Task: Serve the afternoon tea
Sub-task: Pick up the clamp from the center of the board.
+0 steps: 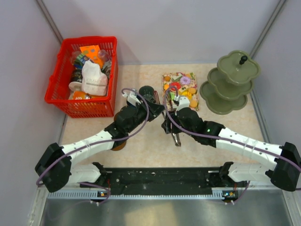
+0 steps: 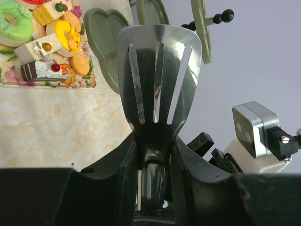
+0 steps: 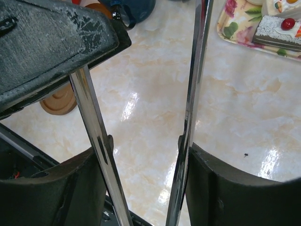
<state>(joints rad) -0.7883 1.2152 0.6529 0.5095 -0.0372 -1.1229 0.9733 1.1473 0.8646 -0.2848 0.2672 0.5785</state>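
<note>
left claw (image 2: pixel 155 157) clamped just below slotted head of metal tongs (image 2: pixel 157 84). right claw (image 3: pixel 143 150) part-way apart, pressed onto both tong arms. tray of toy pastries (image 1: pixel 180 89) just beyond right claw, tong axis near-to-far. three-tier stand (image 1: pixel 230 82) farther right. right arm judged nearer.

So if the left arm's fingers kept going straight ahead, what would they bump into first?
Probably the olive-green three-tier stand; the slotted metal tongs clamped in the left fingers would touch it first, though depth is unclear.
</note>
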